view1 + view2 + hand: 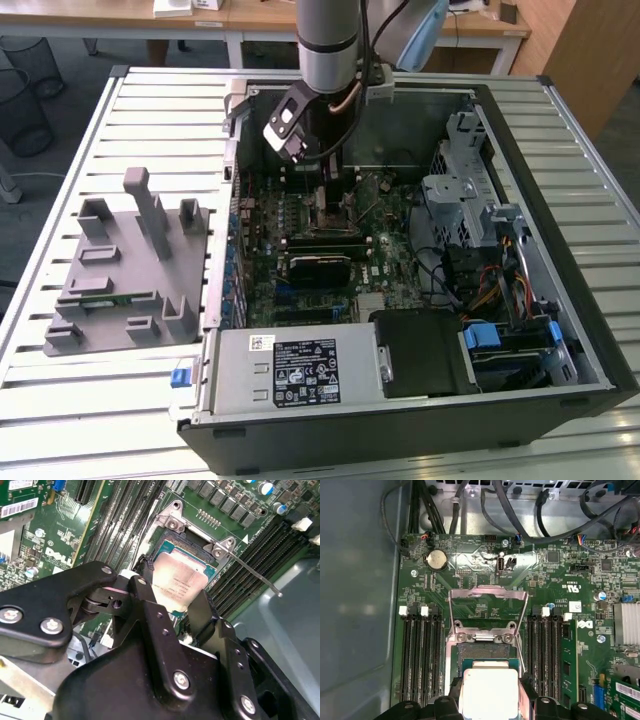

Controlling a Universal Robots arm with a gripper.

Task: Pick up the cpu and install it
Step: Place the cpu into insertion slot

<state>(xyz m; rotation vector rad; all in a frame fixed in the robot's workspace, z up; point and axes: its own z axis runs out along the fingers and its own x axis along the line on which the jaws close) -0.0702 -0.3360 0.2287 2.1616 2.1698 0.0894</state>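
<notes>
Silver-topped, the cpu [177,580] is clamped between the fingers of the pincer [171,597] in the second wrist view, just above the open socket [192,542], with the lever [252,574] swung clear.

In the first wrist view the chip hovers over the socket, the load plate [487,597] raised.

In the exterior view the arm [328,40] reaches from the frame's upper middle into the computer case [400,430] on the table [100,400].

Doing this well likely means keeping the chip level, with its edges square to the socket and no sideways scrubbing.

The socket [485,652] lies open from above (raised load plate [488,590] and lever [252,572] stand beside it).
</notes>
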